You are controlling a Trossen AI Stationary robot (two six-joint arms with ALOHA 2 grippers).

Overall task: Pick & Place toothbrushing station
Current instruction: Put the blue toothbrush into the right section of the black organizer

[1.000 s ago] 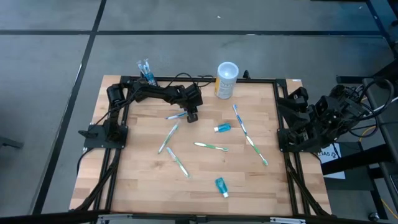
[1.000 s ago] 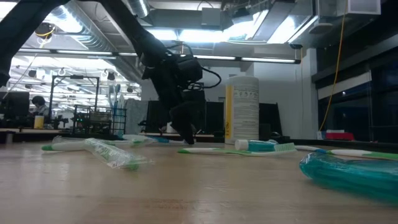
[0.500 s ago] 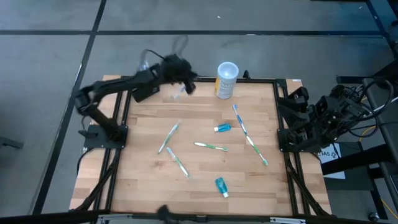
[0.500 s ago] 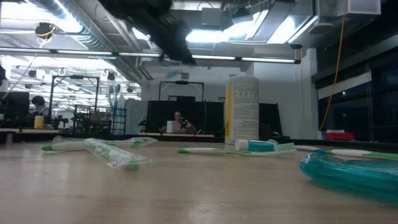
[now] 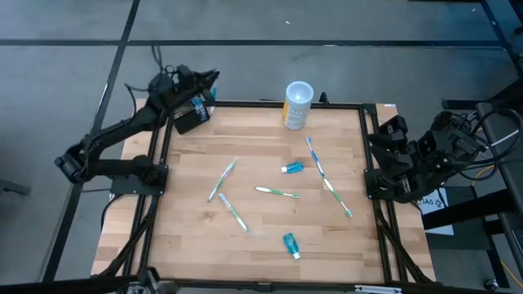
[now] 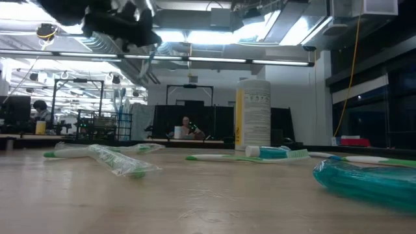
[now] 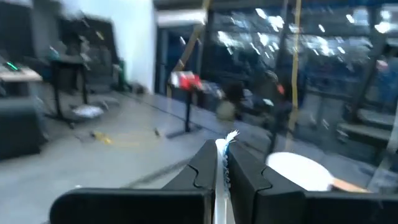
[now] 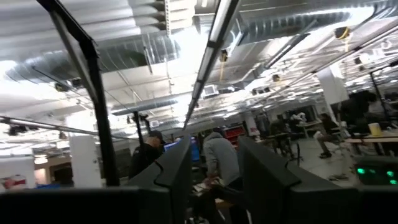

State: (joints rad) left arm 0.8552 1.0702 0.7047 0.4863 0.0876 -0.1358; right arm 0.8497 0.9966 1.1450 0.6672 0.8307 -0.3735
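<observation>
A toothbrush is pinched between the closed fingers of the left gripper, its bristled head showing just past the fingertips in the left wrist view. This gripper is raised above the far left corner of the surface, close to the black toothbrush holder that stands at that corner. Blue brushes appear to stand in the holder already, though the arm partly hides them. The held brush is judged to be close to its slot but not yet put in; whether it is lined up over the holder cannot be told.

Much of the task looks unfinished. Five more toothbrushes are spread over the surface: one left of the middle, one nearer the front, a green one in the middle and two end to end towards the right. Two small teal tubes and a white-and-yellow cup at the far edge are also left where they lie.

The right gripper is parked off the right edge of the surface, its fingers spread and holding nothing.
</observation>
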